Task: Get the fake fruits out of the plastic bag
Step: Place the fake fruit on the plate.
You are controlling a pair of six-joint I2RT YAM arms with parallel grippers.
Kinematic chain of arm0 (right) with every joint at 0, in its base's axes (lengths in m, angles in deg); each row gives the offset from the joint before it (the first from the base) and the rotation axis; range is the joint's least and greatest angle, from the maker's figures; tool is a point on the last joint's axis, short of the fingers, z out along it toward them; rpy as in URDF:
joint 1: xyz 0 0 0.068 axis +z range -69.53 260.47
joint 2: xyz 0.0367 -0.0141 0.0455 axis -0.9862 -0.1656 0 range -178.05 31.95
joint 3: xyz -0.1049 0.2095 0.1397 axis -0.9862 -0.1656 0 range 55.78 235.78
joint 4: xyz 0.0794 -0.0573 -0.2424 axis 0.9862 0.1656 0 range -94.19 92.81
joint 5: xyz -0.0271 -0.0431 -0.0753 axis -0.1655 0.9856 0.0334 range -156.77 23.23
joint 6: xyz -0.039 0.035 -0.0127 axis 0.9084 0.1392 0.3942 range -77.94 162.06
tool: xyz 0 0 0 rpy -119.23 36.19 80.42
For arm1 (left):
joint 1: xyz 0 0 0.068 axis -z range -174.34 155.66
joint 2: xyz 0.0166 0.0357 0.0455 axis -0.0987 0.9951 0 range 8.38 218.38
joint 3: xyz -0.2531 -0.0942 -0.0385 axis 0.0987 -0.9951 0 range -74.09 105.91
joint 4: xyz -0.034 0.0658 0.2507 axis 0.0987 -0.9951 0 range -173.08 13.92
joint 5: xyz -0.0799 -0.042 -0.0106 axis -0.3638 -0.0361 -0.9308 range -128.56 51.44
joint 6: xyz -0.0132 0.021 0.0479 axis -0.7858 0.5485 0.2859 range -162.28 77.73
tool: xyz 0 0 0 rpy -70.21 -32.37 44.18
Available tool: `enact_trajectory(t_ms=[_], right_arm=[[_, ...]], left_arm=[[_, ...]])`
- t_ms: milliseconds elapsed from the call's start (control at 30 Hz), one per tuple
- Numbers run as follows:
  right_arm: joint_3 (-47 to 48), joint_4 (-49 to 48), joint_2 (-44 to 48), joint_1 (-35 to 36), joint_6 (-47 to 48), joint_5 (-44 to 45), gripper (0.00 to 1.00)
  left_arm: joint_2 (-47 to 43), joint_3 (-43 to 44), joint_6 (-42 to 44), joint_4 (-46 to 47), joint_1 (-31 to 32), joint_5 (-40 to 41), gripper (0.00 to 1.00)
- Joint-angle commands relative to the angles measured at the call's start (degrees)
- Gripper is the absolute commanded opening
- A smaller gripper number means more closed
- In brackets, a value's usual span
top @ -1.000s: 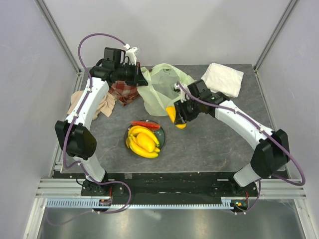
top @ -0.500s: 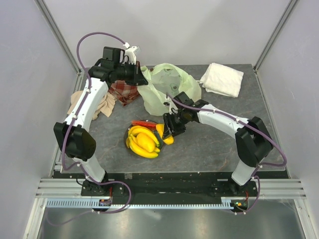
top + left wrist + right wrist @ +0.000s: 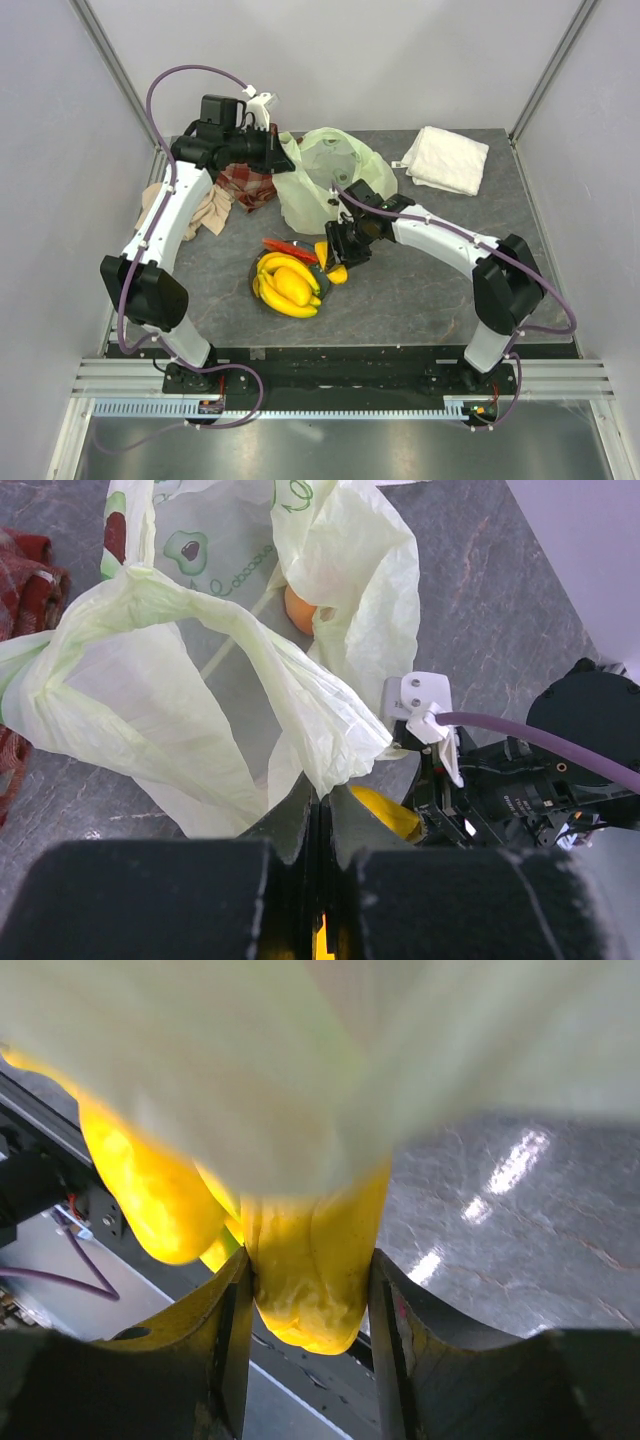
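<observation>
Okay, nearest: a metal rail [image 3: 300,375] at the near edge carries both arm bases. Beyond it is a dark grey, stone-look surface [image 3: 420,295]. Plain grey walls close it in, with metal posts at the far corners.

On the near-middle of the surface is a dark plate [image 3: 253,282] holding a banana bunch [image 3: 285,285]. A red watermelon slice [image 3: 290,247] lies at the plate's far edge. Farther back, center, is the pale green bag [image 3: 180,700], mouth open, with an orange peach [image 3: 300,608] inside it. A red checked cloth [image 3: 245,185] lies just left of the bag, and a beige cloth [image 3: 205,212] sits at the left edge. A folded white towel [image 3: 447,158] is at the far right, well apart from the bag.

The right arm reaches left across the surface, elbow out to the right. The right end effector [image 3: 310,1270] is clamped on a yellow fruit [image 3: 337,273] just beside the plate's right rim, one finger on each side of it. Bag film blurs the top of the right wrist view.

The left arm stretches far back, with its forearm bent right toward the bag. The left end effector [image 3: 318,830] is closed, pinching a fold of the bag's left edge and holding it raised.
</observation>
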Motion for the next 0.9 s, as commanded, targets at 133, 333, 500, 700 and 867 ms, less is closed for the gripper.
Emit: enact_trajectory(t_ms=[133, 333, 500, 700, 867], right_arm=[[-4.5, 2.2, 4.4, -0.8, 0.5, 2.7, 0.29], [-4.0, -1.7, 0.1, -1.1, 0.1, -0.4, 0.29], [-3.1, -2.7, -3.2, -1.1, -1.0, -2.0, 0.29], [-2.6, -3.4, -5.1, -1.1, -1.3, -3.1, 0.3], [-0.8, -3.4, -5.7, -0.8, -1.7, -4.0, 0.31]], left_arm=[[-1.7, 0.2, 0.6, 0.6, 0.2, -0.1, 0.03], [-1.4, 0.0, 0.8, 0.6, 0.1, 0.0, 0.03], [-1.2, 0.0, 1.0, 0.6, 0.2, 0.3, 0.03], [-0.8, 0.1, 1.2, 0.5, 0.2, 0.4, 0.03], [0.0, 0.6, 1.0, 0.6, 0.2, -0.1, 0.03]])
